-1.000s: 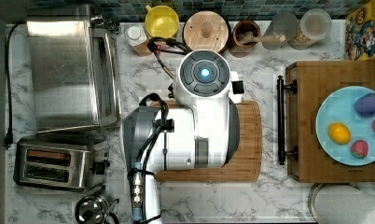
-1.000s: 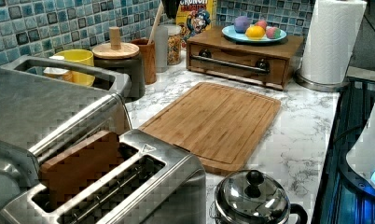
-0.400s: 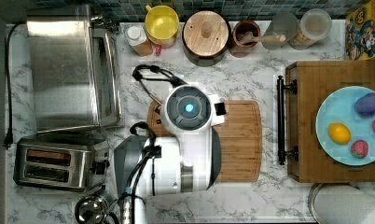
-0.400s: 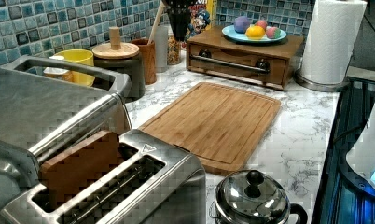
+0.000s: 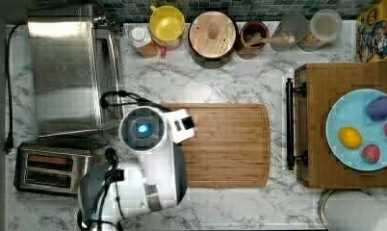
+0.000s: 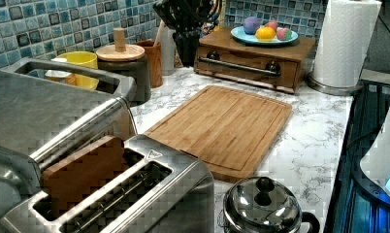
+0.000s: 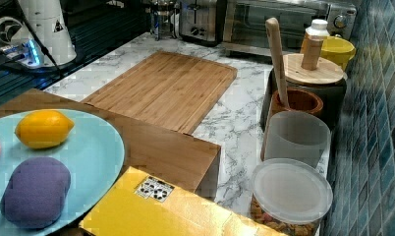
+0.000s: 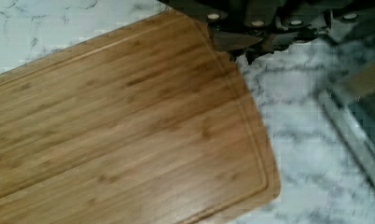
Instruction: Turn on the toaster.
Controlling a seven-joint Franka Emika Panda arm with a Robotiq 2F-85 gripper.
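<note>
While the toaster [image 5: 54,169] sits apart, the claw [image 8: 244,44] hangs clenched, empty, over the cutting board [image 8: 129,135].

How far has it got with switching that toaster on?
Done: nothing that shows. The toaster has a bread slice standing high out of one slot, so it looks unstarted. In hand: the gripper hangs over the cutting board, at the end nearest the toaster. Left: reaching the toaster and switching it on.
</note>
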